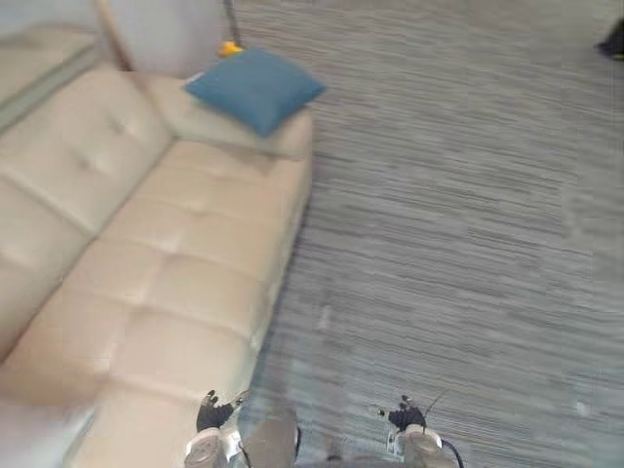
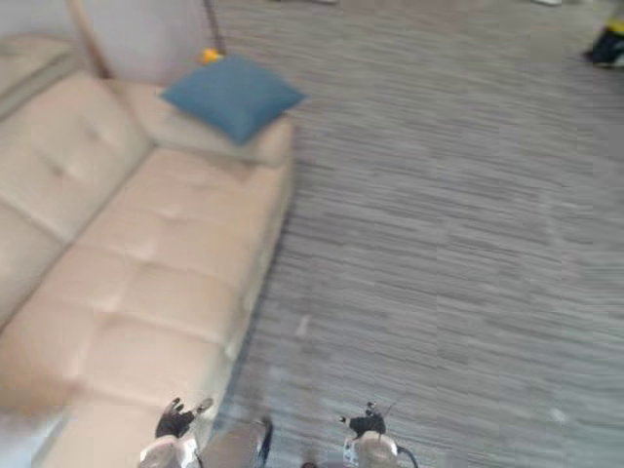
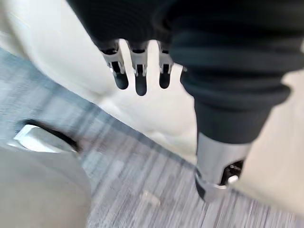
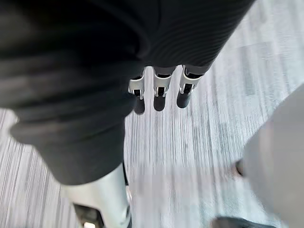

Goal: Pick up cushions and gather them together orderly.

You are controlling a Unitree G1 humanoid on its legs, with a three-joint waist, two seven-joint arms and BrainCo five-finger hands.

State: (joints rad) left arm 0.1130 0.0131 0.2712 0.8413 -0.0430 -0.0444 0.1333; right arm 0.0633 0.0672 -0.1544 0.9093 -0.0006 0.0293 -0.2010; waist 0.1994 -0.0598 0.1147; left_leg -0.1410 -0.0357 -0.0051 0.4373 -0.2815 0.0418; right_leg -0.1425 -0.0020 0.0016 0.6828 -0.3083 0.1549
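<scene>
A blue cushion (image 1: 255, 88) lies on the far armrest of a beige sofa (image 1: 185, 263), which runs along the left side. Behind the cushion peeks a small yellow thing (image 1: 230, 47). My left hand (image 1: 213, 414) hangs low beside the sofa's front edge, far from the cushion. Its fingers (image 3: 139, 71) are straight and hold nothing. My right hand (image 1: 408, 417) hangs over the carpet to the right. Its fingers (image 4: 160, 92) point down at the floor, relaxed and empty.
Grey striped carpet (image 1: 458, 224) spreads to the right of the sofa. A dark object (image 1: 614, 41) with some yellow on it lies at the far right edge. A pale wall (image 1: 166, 34) stands behind the sofa's far end.
</scene>
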